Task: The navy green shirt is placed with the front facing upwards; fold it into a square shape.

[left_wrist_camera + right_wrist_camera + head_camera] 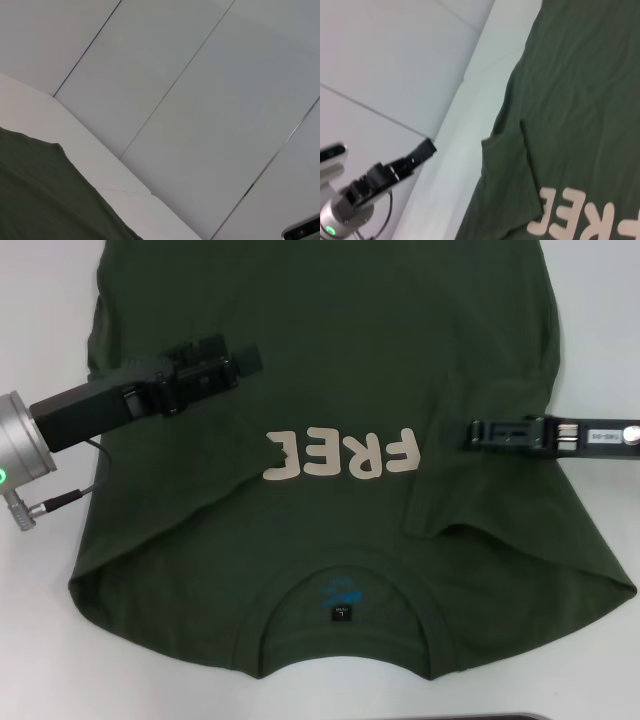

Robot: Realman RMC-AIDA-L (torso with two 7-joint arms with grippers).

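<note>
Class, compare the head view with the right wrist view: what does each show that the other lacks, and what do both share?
Head view only: the right gripper over the shirt's right side, the collar and its black neck tag. Right wrist view only: the grey panelled wall beyond the table edge. Both: the navy green shirt, its cream FREE lettering, and the left gripper above the shirt.

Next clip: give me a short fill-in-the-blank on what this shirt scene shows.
1. The cream letters on the shirt spell ____.
2. The collar lies on the shirt's ____ side, toward the robot.
3. The left pincer hangs over the ____.
4. The table is ____ in colour.

Missing words: FREE; near; shirt; white
</note>
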